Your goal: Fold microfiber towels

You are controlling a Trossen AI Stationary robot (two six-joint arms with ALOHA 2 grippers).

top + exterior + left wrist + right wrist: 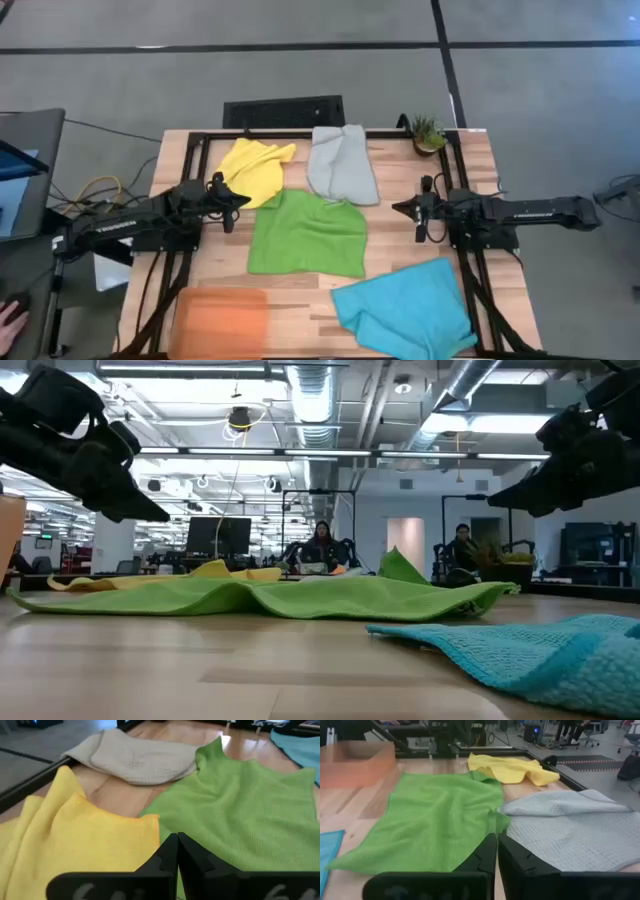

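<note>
Left tool [243, 197]: mine, pressed together, empty.
Right tool [397, 209]: nearly closed, empty.
Green towel [308, 236]: between them; soft, limp; pinch a corner.

Left gripper [243, 199] and right gripper [398, 209] hover closed, facing inward.

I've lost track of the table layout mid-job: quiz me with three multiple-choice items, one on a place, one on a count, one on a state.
1. What lies at the table's left front corner?
A) orange tray B) potted plant C) grey towel
2. How many towels are on the table?
A) two B) three C) four
3. The left gripper's fingers are:
A) shut, empty B) shut on the yellow towel C) wide open

Answers:
A: the orange tray sits there.
C: yellow towel, grey towel, green towel, turquoise towel.
A: the left gripper hovers with fingers together, holding nothing.
</note>
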